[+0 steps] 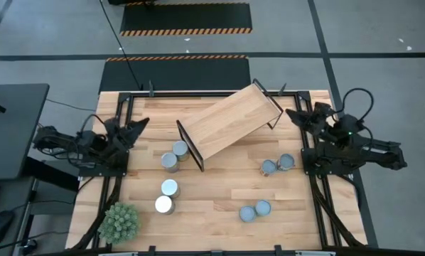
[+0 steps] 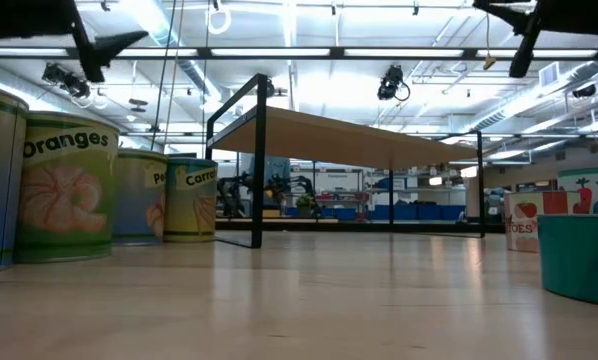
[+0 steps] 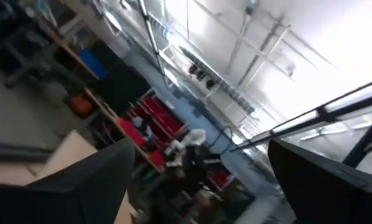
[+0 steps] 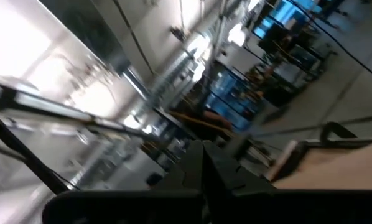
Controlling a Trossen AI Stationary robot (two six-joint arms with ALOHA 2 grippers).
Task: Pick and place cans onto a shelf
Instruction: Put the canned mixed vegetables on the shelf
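Note:
The light-wood shelf [image 1: 230, 121] stands on its black end frames at the table's far middle, turned at a slant; it also shows in the low view [image 2: 369, 140]. Several cans stand upright on the table: one group at the left [image 1: 170, 161], [image 1: 169, 188], and two pairs at the right [image 1: 269, 167], [image 1: 247, 213]. The low view shows labelled cans at the left [image 2: 67, 190] and right [image 2: 579, 255]. My left gripper [image 1: 138, 126] is raised at the table's left edge, open and empty [image 3: 201, 146]. My right gripper [image 1: 294, 114] is raised at the far right, shut and empty [image 4: 203, 149].
A spiky green plant [image 1: 119, 222] stands at the table's near left corner. Bare wood lies between the two can groups at the table's near middle [image 1: 212, 206]. A dark desk [image 1: 10, 128] stands beyond the left edge.

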